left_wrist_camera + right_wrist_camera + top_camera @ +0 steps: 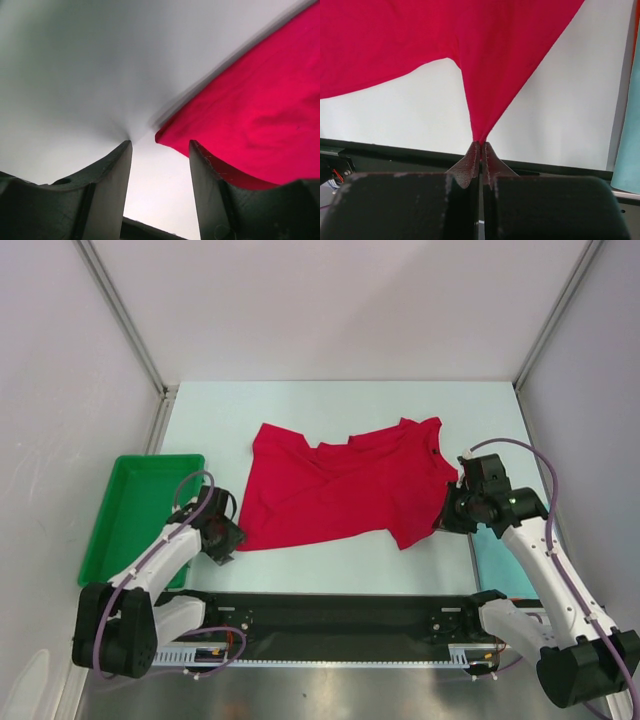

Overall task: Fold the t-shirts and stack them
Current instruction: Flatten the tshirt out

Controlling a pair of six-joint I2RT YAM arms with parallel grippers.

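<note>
Along the left edge of the desk (330, 405) sits a glossy green tray (140, 510) with raised walls. Just right of it, the jaws of the left arm (160, 555) stand apart, low over the smooth white top. The near-left corner of the red t-shirt (345, 485) lies just ahead of their gap. That soft shirt lies spread and creased mid-desk. The jaws of the right arm (545, 550) are clamped on its near-right hem, pulled into a taut peak. Beside them lies a folded pale teal t-shirt (490, 560).

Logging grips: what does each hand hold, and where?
Right hand pinches the red t-shirt by its near-right edge; left hand, open beside its corner, holds nothing.
</note>
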